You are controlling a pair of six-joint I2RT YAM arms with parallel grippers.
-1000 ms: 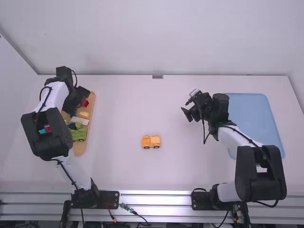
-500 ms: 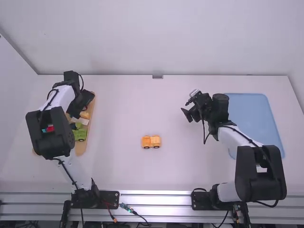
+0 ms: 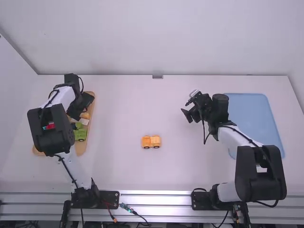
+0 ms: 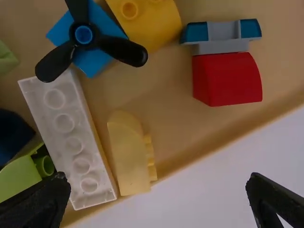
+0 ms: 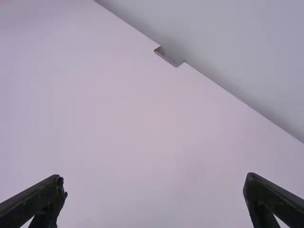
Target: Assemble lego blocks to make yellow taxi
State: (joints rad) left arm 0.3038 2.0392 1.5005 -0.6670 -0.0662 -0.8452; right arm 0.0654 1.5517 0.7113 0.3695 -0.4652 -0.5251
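Note:
Over the wooden tray of blocks at the left is my left gripper [image 3: 84, 111]. In the left wrist view my left gripper [image 4: 158, 183] is open above a pale yellow curved block [image 4: 127, 154], which lies beside a long white brick [image 4: 67, 137]. A yellow studded block [image 4: 147, 21] and a red curved block [image 4: 227, 79] lie farther along the tray. An orange-yellow wheeled piece [image 3: 151, 141] stands mid-table. My right gripper [image 3: 187, 114] hangs over the table right of centre; in the right wrist view the right gripper [image 5: 154, 187] is open with nothing between its fingers.
The wooden tray [image 3: 81, 146] also holds a green vehicle piece [image 3: 80, 134] and a blue block with a black propeller [image 4: 84, 35]. A blue tray [image 3: 251, 114] lies at the right, partly behind the right arm.
The left arm has lowered over the wooden tray, mostly in the first half second. The right arm and the wheeled piece have kept still.

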